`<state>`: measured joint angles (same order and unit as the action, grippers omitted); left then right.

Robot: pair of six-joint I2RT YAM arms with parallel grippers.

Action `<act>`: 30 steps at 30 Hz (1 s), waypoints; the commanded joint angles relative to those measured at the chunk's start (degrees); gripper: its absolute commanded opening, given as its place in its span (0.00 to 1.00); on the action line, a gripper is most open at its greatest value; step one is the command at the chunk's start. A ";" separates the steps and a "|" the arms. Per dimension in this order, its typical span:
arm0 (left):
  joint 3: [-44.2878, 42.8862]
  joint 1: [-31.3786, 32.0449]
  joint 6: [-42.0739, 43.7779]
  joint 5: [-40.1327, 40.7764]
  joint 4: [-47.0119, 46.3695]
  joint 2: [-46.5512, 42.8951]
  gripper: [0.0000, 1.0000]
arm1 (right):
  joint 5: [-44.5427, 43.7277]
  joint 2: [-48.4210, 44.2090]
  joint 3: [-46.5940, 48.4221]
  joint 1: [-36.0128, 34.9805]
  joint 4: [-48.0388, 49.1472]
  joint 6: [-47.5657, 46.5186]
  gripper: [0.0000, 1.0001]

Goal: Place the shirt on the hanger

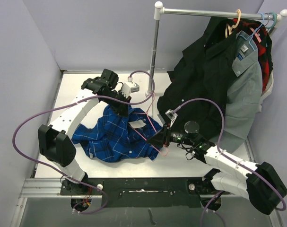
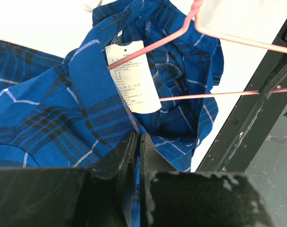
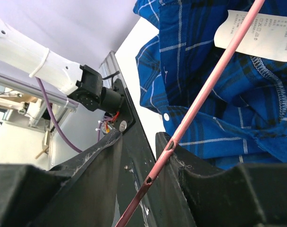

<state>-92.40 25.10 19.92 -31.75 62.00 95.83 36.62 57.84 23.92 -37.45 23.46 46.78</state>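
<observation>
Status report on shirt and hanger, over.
Left tool shut on shirt by the collar. Right tool shut on hanger, wire over the neck opening. Nothing in the way.

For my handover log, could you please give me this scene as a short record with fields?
shirt: crumpled on table, label showing
hanger: tilted, one arm crossing the label
left gripper: shut on shirt fabric below the label
right gripper: shut on hanger wire
rail: grey shirt and dark garments hanging, back right

The royal-blue plaid button-up shirt (image 1: 112,137) lay crumpled on the table (image 1: 134,168). The thin pink wire hanger (image 3: 218,71) crossed its open collar and white label.
</observation>
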 commanded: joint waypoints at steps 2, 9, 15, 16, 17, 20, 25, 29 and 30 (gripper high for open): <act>-3.53 0.23 0.06 -1.54 0.15 0.63 0.00 | 1.49 5.23 -2.23 -0.61 24.53 5.67 0.00; -5.93 0.38 -1.31 -4.86 1.67 2.40 0.00 | -2.31 16.01 -6.20 -0.55 46.78 9.91 0.00; -7.08 0.88 -2.28 -7.64 2.57 3.10 0.00 | -2.73 27.90 -6.61 -0.60 59.13 10.17 0.00; -7.01 0.99 -2.30 -8.16 2.60 3.19 0.00 | -2.44 29.90 -6.30 -0.53 60.81 10.17 0.00; -6.88 1.12 -2.46 -8.56 2.54 3.24 0.00 | -2.05 32.13 -5.79 -0.54 61.74 10.20 0.00; -6.47 1.75 -2.95 -9.43 2.50 3.39 0.00 | -1.38 35.99 -3.63 -0.70 61.80 8.96 0.00; -4.56 3.03 -3.36 -9.95 2.05 3.47 0.00 | -0.58 39.51 -0.15 -0.23 61.74 7.54 0.00; -2.85 4.69 -3.62 -10.90 1.66 4.09 0.00 | 1.39 43.70 2.33 0.37 61.97 7.38 0.00; -2.25 5.26 -3.40 -10.40 1.72 4.35 0.00 | 1.91 44.70 2.84 0.55 62.02 7.31 0.00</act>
<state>-95.74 28.27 16.91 -38.59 64.38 99.29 37.52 99.90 23.62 -37.78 80.09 56.21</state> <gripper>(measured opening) 0.020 0.339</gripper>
